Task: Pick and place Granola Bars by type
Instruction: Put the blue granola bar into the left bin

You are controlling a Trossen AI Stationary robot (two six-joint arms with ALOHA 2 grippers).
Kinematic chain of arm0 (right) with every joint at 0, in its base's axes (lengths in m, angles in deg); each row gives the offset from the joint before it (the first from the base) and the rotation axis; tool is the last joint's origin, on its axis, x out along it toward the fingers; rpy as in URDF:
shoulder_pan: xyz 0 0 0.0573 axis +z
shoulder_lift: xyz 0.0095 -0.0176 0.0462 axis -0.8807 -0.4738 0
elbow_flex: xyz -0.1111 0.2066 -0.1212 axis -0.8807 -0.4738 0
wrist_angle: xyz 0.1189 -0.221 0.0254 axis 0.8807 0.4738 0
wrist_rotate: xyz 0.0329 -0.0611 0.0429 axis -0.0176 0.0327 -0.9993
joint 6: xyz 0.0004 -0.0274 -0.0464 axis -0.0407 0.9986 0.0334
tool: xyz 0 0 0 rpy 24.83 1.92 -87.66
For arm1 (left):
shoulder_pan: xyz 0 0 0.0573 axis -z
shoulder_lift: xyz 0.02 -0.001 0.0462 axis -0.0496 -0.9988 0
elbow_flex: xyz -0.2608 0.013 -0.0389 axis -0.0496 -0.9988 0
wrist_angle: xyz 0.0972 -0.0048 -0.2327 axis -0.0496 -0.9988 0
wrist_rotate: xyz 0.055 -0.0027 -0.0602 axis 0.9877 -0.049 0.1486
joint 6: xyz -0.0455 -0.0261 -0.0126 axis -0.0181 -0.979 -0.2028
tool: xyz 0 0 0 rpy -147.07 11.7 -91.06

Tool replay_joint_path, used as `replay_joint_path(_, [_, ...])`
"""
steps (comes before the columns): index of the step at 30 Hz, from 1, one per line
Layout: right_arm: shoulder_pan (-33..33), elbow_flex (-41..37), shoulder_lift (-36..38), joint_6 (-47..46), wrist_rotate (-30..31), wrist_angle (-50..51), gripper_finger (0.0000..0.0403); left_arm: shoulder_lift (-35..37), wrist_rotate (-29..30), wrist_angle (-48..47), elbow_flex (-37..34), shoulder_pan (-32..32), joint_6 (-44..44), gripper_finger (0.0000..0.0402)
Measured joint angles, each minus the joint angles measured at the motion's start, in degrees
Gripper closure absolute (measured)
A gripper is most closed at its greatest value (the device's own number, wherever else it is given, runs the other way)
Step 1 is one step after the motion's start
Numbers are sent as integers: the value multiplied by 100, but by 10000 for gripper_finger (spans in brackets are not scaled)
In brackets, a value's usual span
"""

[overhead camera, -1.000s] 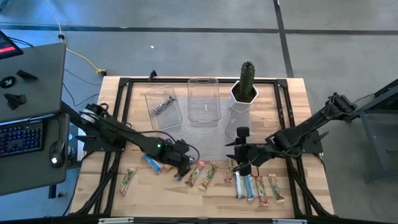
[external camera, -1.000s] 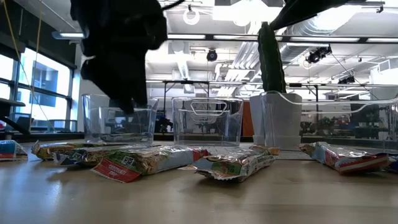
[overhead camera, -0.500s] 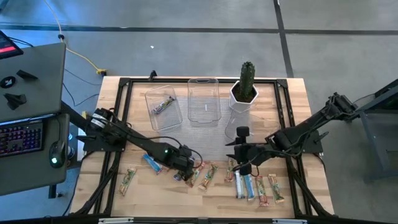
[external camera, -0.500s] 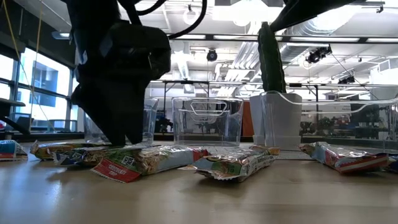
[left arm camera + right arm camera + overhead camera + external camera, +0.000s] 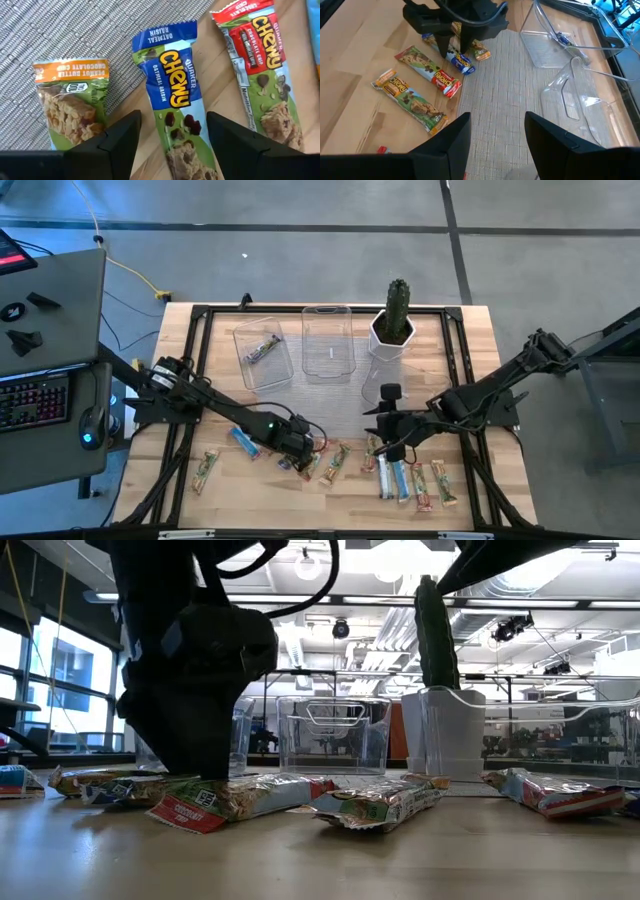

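Observation:
Several wrapped granola bars lie flat along the table's near side: a blue one [image 5: 245, 442], a green-tan one [image 5: 205, 470], a loose row [image 5: 335, 462] and a cluster [image 5: 410, 480]. My left gripper [image 5: 298, 455] is open and low over the row. In the left wrist view its fingers [image 5: 172, 117] stand on either side of a blue-topped Chewy bar [image 5: 170, 90], between an orange-topped bar [image 5: 72, 100] and a red-topped bar [image 5: 260, 65]. My right gripper [image 5: 383, 442] waits open [image 5: 497, 120] above the cluster. My left gripper comes from above, pointing down, with its fingers [image 5: 120, 140] across the blue-topped bar's middle [image 5: 175, 125], which lies flat on the table. I cannot tell whether the fingers touch this bar or the orange-topped one beside it.
Two clear bins stand at the far side; the left one [image 5: 262, 355] holds one bar [image 5: 263, 350], the middle one [image 5: 328, 342] shows none. A cactus in a white pot [image 5: 392, 330] stands to their right, with another clear container [image 5: 378, 390] in front of it.
My left gripper has moved down and a little toward the table's right and near edge, ending low over the row of bars. The bars have stayed where they were.

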Motion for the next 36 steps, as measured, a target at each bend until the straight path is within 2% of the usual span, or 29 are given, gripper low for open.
replay_joint_path(6, [0,0,0,-33,-80,-2,233,10,105,-177,103,19,20,220])
replay_joint_path(11, [0,0,0,-47,-196,-1,233,-42,-6,-481,469,14,515,260])
replay_joint_path(13, [0,0,0,-47,-197,14,233,-51,-90,-811,763,18,719,272])
replay_joint_path(16, [0,0,0,-47,-200,20,234,-30,-5,-1815,1296,23,964,283])
replay_joint_path(19, [0,0,0,-47,-257,23,234,-35,428,-3110,2003,18,1308,286])
replay_joint_path(23, [0,0,0,-100,-354,24,234,-28,1536,-5079,3016,18,1345,286])
replay_joint_path(25, [0,0,0,-200,-367,22,234,-22,2070,-5760,3517,17,1217,286])
replay_joint_path(29, [0,0,0,-371,-426,35,234,433,2154,-5435,3834,-127,2071,286])
replay_joint_path(31, [2,0,0,-391,-477,48,234,706,2430,-5631,3909,-259,2229,286])
replay_joint_path(36, [2,-2,0,-400,-474,141,234,1467,2880,-5744,3650,-913,2690,286])
